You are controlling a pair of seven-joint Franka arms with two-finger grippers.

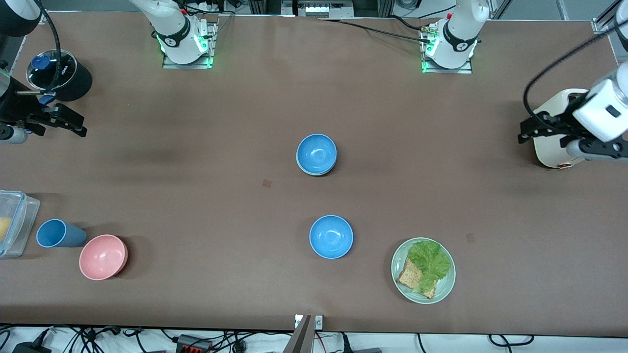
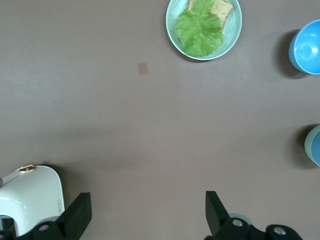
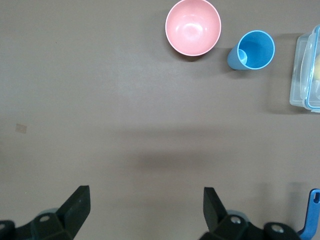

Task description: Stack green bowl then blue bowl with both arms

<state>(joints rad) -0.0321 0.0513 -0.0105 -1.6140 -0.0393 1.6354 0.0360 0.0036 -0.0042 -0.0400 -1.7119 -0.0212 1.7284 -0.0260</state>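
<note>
Left claw (image 1: 527, 130) wide open, nothing in it, up in the air over the desk (image 1: 196, 162) at the left arm's end, just over a white appliance (image 1: 552, 132). Left wrist view: both fingers (image 2: 75, 216) spread, bare desk between them, appliance beside one finger. Right claw (image 1: 66, 122) also wide open and empty, hanging over the right arm's end of the desk next to a black round container (image 1: 61, 73) w/ a blue knob on its lid. Right wrist view shows fingers (image 3: 75, 207) apart, only desk surface between. Right arm waits, left arm is moving, both pulled to the desk ends. Mid-desk: blue bowl (image 1: 316, 153) sits nested in the green bowl (image 1: 319, 171); only a pale green rim edge shows under the blue one, on the side nearer the front cam. Stack upright. Second blue bowl (image 1: 331, 237) stands alone, nearer the front cam than the stack, well apart from it. Pale-green plate (image 1: 444, 287) w/ bread (image 1: 408, 275) and lettuce (image 1: 429, 262) beside that second bowl, toward left arm's end. Toward right arm's end, near the front edge: pink bowl (image 1: 102, 257), blue cup (image 1: 59, 233) standing upright just beside it, clear lidded box (image 1: 14, 223) at the desk edge.
</note>
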